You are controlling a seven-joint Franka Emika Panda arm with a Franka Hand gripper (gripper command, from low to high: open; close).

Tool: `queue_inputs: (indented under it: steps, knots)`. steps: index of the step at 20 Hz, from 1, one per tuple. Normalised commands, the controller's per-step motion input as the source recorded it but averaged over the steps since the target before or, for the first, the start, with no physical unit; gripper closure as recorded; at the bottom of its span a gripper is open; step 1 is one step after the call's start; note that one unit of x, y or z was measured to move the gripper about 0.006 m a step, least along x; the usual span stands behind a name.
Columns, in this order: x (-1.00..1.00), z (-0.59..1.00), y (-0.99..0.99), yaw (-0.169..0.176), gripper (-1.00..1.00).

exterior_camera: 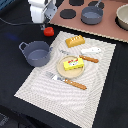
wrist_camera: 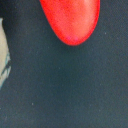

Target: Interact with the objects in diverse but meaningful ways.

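Tomato: small round red toy tomato (exterior_camera: 48,31) on the dark tabletop (exterior_camera: 12,70), just off the far corner of the striped placemat (exterior_camera: 45,85); it fills one edge of the wrist view (wrist_camera: 71,20).
Arm: white robot gripper (exterior_camera: 44,23) directly above the tomato; whether its jaws are spread, pressed together or touching the tomato, I cannot tell.
Pot: grey-blue two-handled pot (exterior_camera: 36,53) at the placemat's edge, toward the exterior view's left.
Butter: yellow butter block (exterior_camera: 73,63) on a round tan plate (exterior_camera: 71,70), mid-placemat.
Bread: golden bread loaf (exterior_camera: 75,41) at the placemat's far side.
White piece: small white piece (exterior_camera: 92,50) beside the loaf.
Pan: grey pan (exterior_camera: 92,14) on the brown board (exterior_camera: 107,27) behind.
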Motion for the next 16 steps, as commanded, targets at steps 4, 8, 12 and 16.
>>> queue_inputs:
  steps: [4, 8, 12, 16]
  knots:
    - [0.19, -0.02, 0.0, 0.058, -1.0]
    - [0.02, -0.22, -0.04, 0.089, -1.0]
    - [0.0, -0.3, -0.04, 0.13, -1.0]
    - [-0.01, -0.23, -0.03, 0.125, -1.0]
